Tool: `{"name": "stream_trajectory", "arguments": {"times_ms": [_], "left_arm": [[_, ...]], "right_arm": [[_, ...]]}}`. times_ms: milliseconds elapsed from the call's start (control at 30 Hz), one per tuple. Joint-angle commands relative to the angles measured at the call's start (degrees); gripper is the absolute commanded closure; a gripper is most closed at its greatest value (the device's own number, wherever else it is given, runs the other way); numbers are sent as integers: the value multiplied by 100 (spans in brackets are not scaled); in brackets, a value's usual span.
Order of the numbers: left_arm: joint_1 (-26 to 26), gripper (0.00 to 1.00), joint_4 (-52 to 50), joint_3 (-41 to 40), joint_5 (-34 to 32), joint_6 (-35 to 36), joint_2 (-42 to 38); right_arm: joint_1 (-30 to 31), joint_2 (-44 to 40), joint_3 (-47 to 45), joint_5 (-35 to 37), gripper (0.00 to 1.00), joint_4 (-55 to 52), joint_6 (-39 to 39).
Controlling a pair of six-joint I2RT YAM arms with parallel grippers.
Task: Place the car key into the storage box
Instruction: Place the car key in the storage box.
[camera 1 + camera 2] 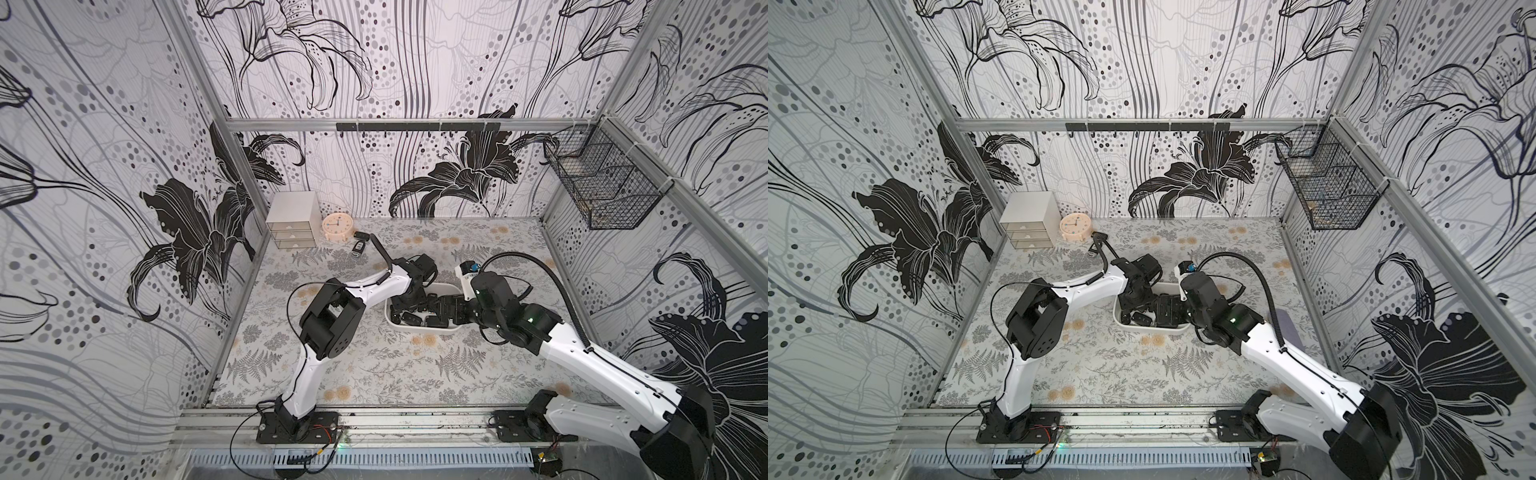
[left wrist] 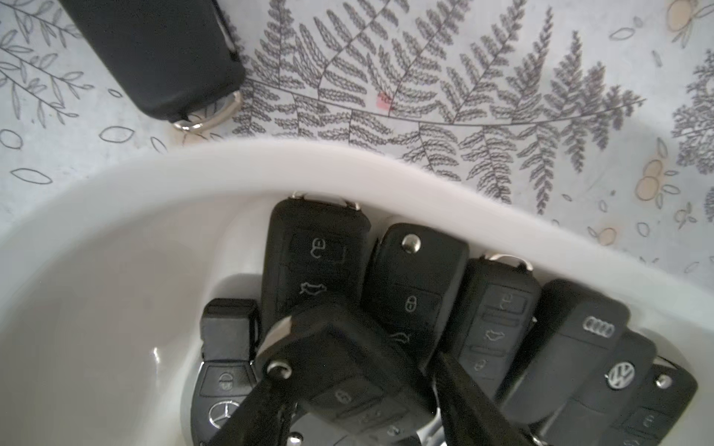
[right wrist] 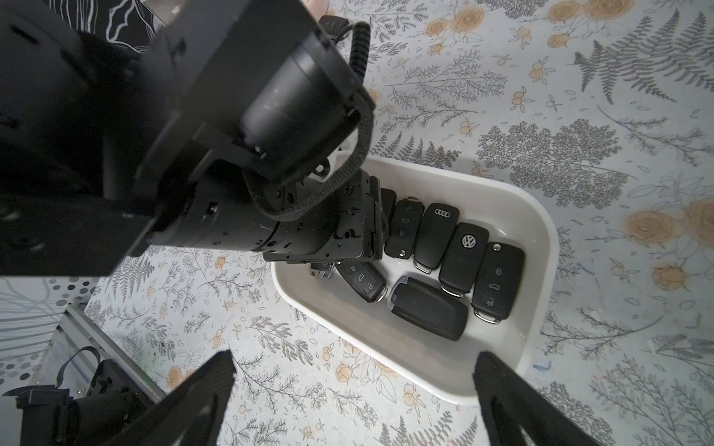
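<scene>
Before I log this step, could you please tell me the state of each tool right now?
Left tool: open, jaws either side of a car key lying in the storage box.
Right tool: open, holding nothing.

key fobs [image 3: 438,235] in storage box [image 3: 539,270] (two loose keys [image 1: 361,236] beside clock [image 1: 337,227])

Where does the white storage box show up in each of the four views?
Top view: storage box mid-table, under both arms' wrists.
Top view: same spot.
Left wrist: close up, its curved rim arcs across the picture's middle.
Right wrist: nearly the whole box, around the picture's centre.
Shared landmark: the black key fobs lying inside it, seen in all four.
</scene>
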Motion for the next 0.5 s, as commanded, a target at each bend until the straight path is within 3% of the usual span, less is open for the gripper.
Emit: {"name": "stream_trajectory", "arguments": {"times_ms": [0,200,467], "left_arm": [[21,42,-120,211,-120,-68,160],[19,58,-252,252,-326,54,109],[21,63,-399,255,-467,309,-10]], "right_arm": [[10,-82,12,102,0,-111,-187],[11,-98,-11,111,0,-118,-199],[10,-14,-7,76,0,-55,-204]]}}
